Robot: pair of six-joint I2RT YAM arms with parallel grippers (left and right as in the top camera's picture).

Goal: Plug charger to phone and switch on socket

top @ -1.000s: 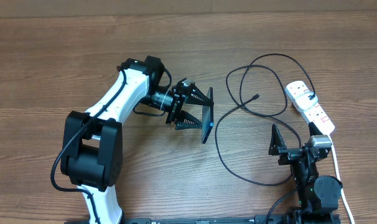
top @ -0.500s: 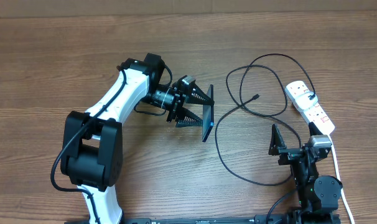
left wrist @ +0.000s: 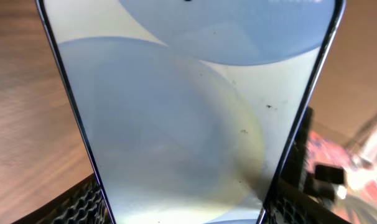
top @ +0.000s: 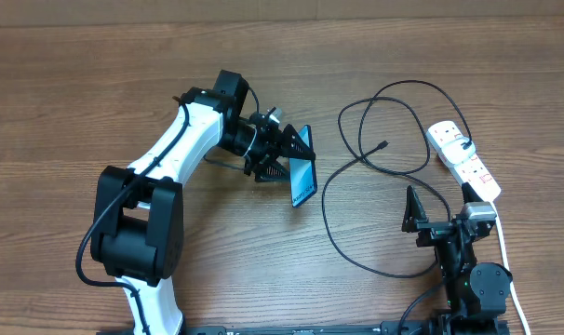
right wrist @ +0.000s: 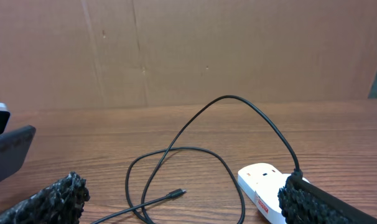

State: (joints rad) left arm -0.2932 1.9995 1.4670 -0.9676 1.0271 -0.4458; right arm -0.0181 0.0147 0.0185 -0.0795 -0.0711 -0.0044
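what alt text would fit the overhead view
The left arm's tool grips a blue-screened smartphone over a wooden table. To its right a black charger cable lies in loose loops, plug tip free, beside a white power strip. The right arm's tool rests open near the bottom edge.

From overhead we see even, diffuse light across the tabletop (top: 59, 84). Shadows there are soft and short, and the picture is sharp to its edges. In the left wrist view the phone (left wrist: 176, 124) fills the frame, close and in focus. Its screen looks pale and washed, with a broad soft reflection, and the right margin is smeared with blur. The right wrist view is dimmer and warmer. There the charger (right wrist: 176, 148) is crisp, while the right end effector (right wrist: 182, 186) shows dark, blurred fingers (right wrist: 51, 198) in the lower corners.
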